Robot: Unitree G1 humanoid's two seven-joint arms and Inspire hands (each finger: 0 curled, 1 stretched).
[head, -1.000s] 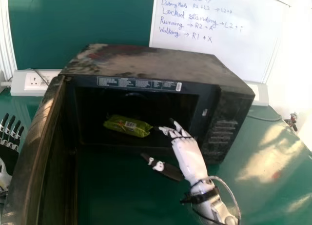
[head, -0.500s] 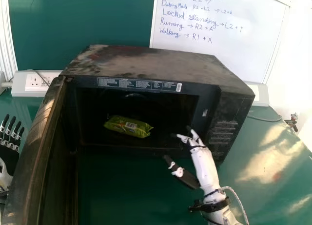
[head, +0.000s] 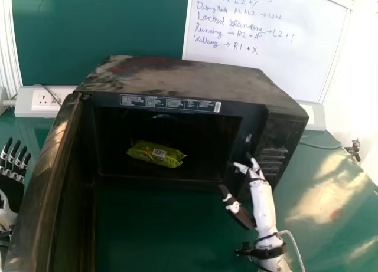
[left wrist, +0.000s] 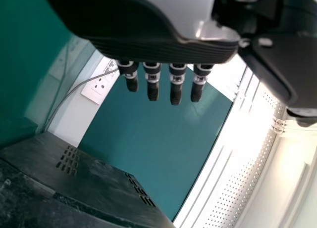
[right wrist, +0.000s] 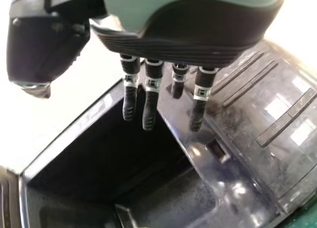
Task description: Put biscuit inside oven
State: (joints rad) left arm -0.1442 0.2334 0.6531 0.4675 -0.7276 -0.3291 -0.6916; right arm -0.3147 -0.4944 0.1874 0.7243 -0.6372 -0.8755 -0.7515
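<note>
The right hand [head: 261, 195] moves toward four o'clock; its fingertips leave the three o'clock end of the biscuit packet [head: 156, 153] and now hang near the control panel [head: 284, 133].

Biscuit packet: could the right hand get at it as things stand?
Probably yes: the packet lies inside the oven, the door stands open, and nothing seems to block the way for the right hand.

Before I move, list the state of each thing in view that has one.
Oven door, swung open.
Biscuit packet, lying inside the oven, held by neither hand.
Left robot hand, open, fingers straight.
Right robot hand, open and empty, at the oven's front.
Whiteboard, written on.
</note>
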